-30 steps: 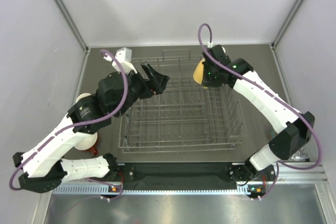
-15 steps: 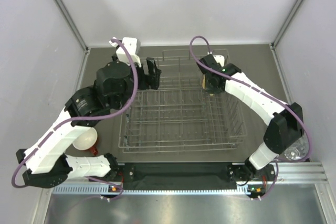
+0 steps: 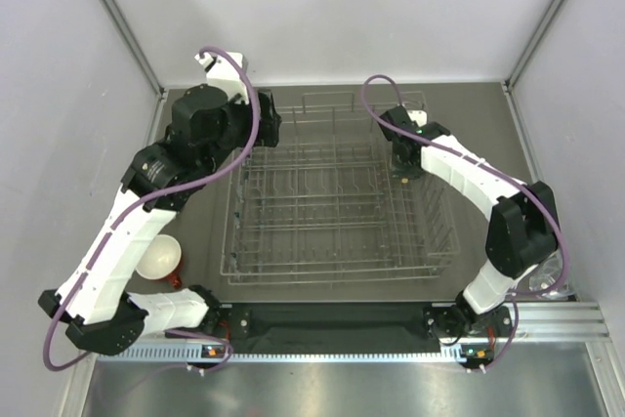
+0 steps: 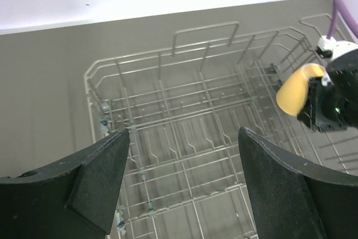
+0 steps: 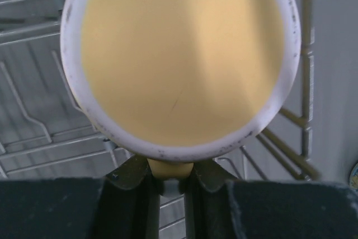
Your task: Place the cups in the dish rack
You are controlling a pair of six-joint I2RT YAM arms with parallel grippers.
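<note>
Overhead looks down on the dish rack [image 3: 332, 271], shared obliquely by left wrist; right wrist hugs yellow mug [image 5: 179, 54].

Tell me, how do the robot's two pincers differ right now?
The left pincer is spread wide and holds nothing; the right pincer is shut on the yellow mug. The left pincer is near the far left corner of the dish rack, while the right pincer is at its far right side. Both hang above the dish rack.

Yellow mug [image 4: 293, 90] hangs tilted over the grey wire dish rack's [image 3: 327, 273] far-right corner, red cup [image 3: 159, 255] left of it, seemingly tipped.
</note>
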